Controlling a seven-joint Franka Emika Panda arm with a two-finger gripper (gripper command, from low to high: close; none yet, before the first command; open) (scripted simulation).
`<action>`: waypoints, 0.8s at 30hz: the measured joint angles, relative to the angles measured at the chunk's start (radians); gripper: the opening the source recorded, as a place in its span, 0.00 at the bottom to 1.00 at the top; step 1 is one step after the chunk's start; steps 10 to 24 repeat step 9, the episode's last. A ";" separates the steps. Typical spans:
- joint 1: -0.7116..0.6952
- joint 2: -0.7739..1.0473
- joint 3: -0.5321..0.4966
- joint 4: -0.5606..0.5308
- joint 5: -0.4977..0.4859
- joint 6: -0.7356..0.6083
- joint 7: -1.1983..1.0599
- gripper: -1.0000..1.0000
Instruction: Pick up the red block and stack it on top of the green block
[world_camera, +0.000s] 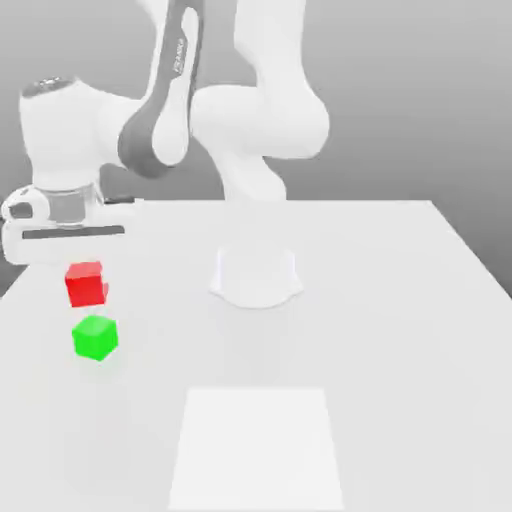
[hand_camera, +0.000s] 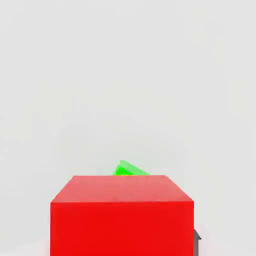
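White flat square panel (world_camera: 256, 447) lies nearest the camera, middle of the near side, on the pale tabletop (world_camera: 400, 350). Green block (world_camera: 95, 338) sits on the left side of the table, farther back than the panel and well apart from it, turned so a corner faces roughly toward the camera. Red block (world_camera: 86, 284) is also on the exterior view's left, just above the green one in that view, close to it but not stacked on it. Can't tell if the red block's underside clears the table.

Gripper (world_camera: 88, 276) points down at the far left with its fingers pinching the red block. In the hand view the red block is large and close, top and one side face showing, edges squared up to the hand. Dark bit of a finger (hand_camera: 196, 242) shows right beside it. Green block is mostly hidden behind the red one there, only a bright strip of it peeking out, at an angle to the red block's edges.

White arm (world_camera: 262, 120) with grey trim rises from its base (world_camera: 256, 280) at center, far side of the table, and bends over to the left. Plain grey backdrop (world_camera: 400, 100) behind.
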 joint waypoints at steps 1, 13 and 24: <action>0.017 0.025 -0.007 0.000 0.043 0.020 -0.031 0.00; 0.119 0.217 -0.039 0.004 0.290 0.195 -0.203 0.00; 0.119 0.217 -0.039 0.004 0.290 0.195 -0.203 0.00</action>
